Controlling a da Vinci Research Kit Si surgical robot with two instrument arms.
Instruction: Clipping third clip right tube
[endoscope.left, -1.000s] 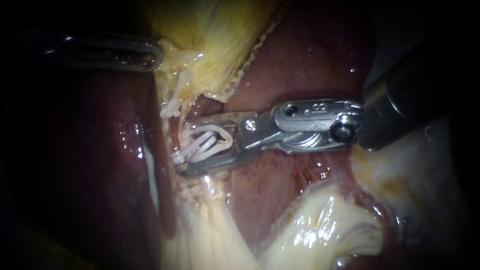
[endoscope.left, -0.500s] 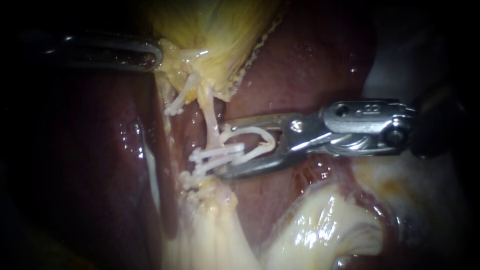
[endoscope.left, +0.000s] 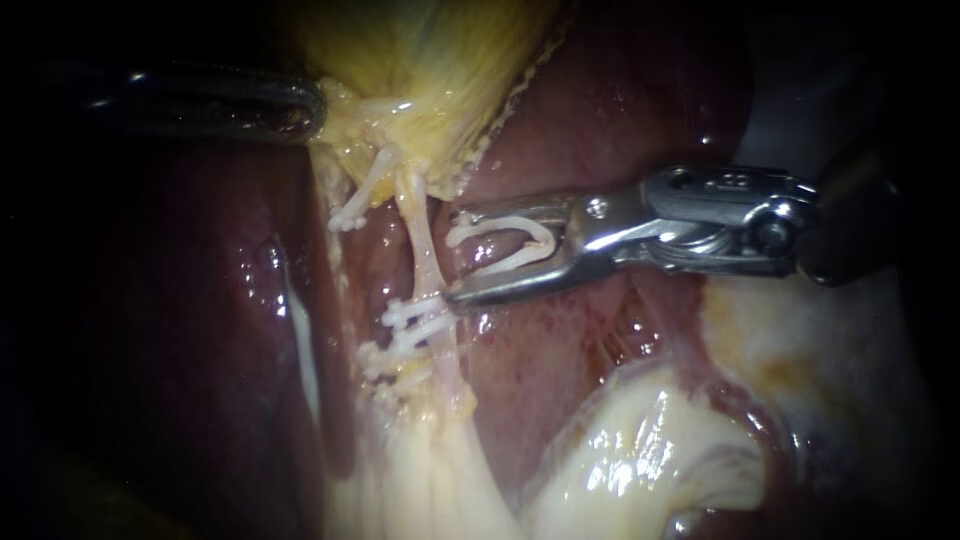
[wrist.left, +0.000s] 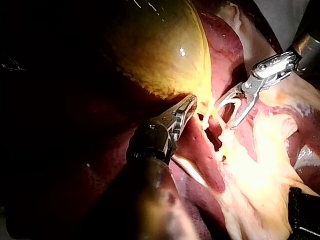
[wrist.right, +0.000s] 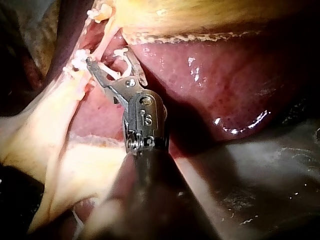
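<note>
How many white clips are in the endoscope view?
4. The open clip sits in the right instrument. On the right tube below it are an upper clip and a lower clip. A fourth clip is on the left tube near the gallbladder. More may be hidden.

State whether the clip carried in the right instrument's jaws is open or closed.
Open: the clip has white arms spread apart, beside the tube, not around it.

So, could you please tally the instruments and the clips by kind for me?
Instruments: 2, the left instrument and the right instrument.
Open clips: 1, the open clip in the right instrument's jaws.
Shut clips: at least 3, an upper clip and a lower bunch too tangled to split.
Total: at least 6.
</note>
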